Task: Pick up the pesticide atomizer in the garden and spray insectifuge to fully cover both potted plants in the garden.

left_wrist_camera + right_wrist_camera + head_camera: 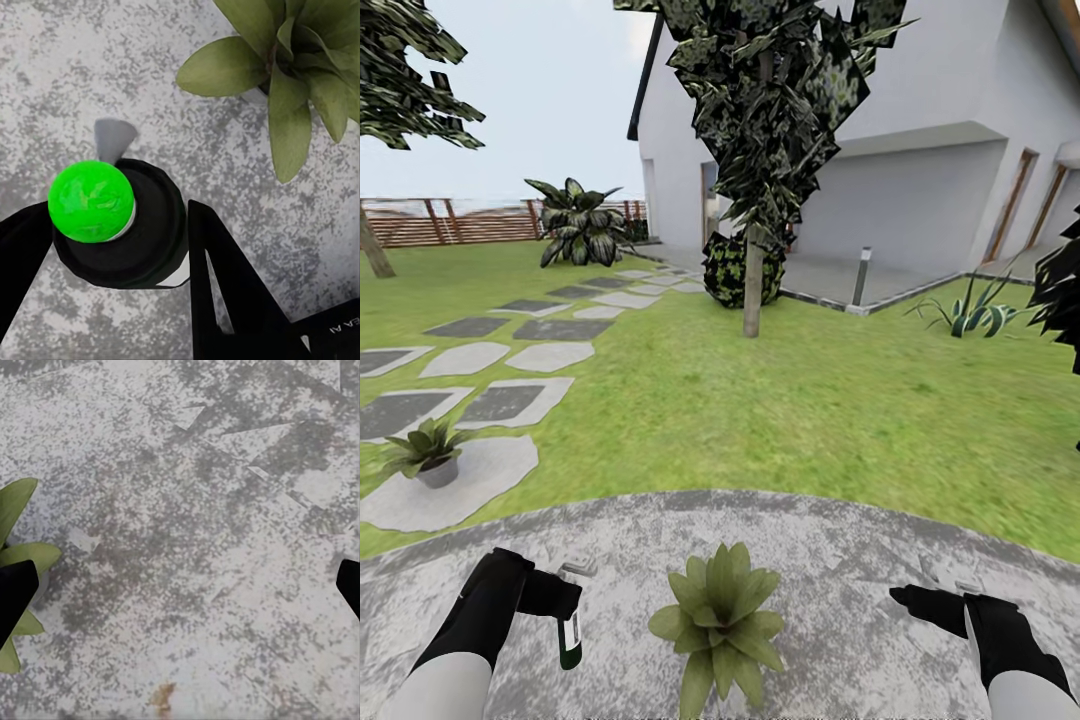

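We have the spray bottle (pixel 570 628) clamped between the fingers of our left gripper (pixel 552 598), held above the grey patio (pixel 840 560); from the left wrist we look down on its dark body (pixel 124 232) with the two black fingers (pixel 217 270) pressed against its sides, a bright green ball sitting over its top. So the pick-up looks done. Our right gripper (pixel 920 598) hovers with nothing in it, its fingers (pixel 15 589) spread wide over bare paving.

The nearer potted plant (pixel 720 625) sits just beside the left fingers, between our two grippers, its leaves (pixel 292 67) close to the bottle. We see no mist or wet film on it, so we judge the spraying of this plant is either not begun or not finished.

Further out, well apart from both sets of fingers, the second potted plant (pixel 430 455) stands in its grey pot on a pale stepping stone (pixel 480 480) in the lawn (pixel 780 400). That one remains to be treated, and reaching it likely means moving over.
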Controlling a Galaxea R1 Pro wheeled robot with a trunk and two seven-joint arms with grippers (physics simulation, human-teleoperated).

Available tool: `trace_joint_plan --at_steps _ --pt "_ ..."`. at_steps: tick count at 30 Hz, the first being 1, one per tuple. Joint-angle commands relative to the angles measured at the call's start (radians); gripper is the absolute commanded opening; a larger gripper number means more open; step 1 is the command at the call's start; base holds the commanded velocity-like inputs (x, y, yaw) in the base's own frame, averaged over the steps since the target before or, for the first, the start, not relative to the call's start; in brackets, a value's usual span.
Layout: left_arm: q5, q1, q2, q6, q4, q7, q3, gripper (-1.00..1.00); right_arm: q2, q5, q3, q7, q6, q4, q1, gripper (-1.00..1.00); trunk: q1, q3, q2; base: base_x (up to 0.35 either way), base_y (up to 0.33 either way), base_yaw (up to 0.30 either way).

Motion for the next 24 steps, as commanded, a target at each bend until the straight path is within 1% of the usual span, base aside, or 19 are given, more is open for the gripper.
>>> trace_joint_plan --at_steps 1,8,21,24 --pt "-0.006 -0.001 -0.001 0.004 -0.001 -0.008 0.002 -1.0 0.001 0.01 -0.005 0.01 0.002 -0.002 -0.001 1.0 0.0 -0.003 -0.001 0.0 0.0 0.0" --pt "-0.006 -0.001 -0.001 0.004 -0.001 -0.008 0.002 -1.0 0.001 0.01 -0.005 0.009 0.002 -0.002 -0.001 1.0 0.0 -0.012 -0.001 0.0 0.0 0.0" --pt "-0.006 -0.001 -0.002 0.004 -0.001 -0.008 0.002 -1.0 0.001 0.012 -0.004 0.014 0.0 0.0 -0.001 1.0 0.0 -0.013 -0.001 0.0 0.0 0.0" --pt "-0.006 -0.001 -0.002 0.004 -0.001 -0.008 0.002 -1.0 0.005 0.012 -0.004 0.014 0.0 0.0 -0.001 1.0 0.0 -0.013 -0.001 0.0 0.0 0.0"
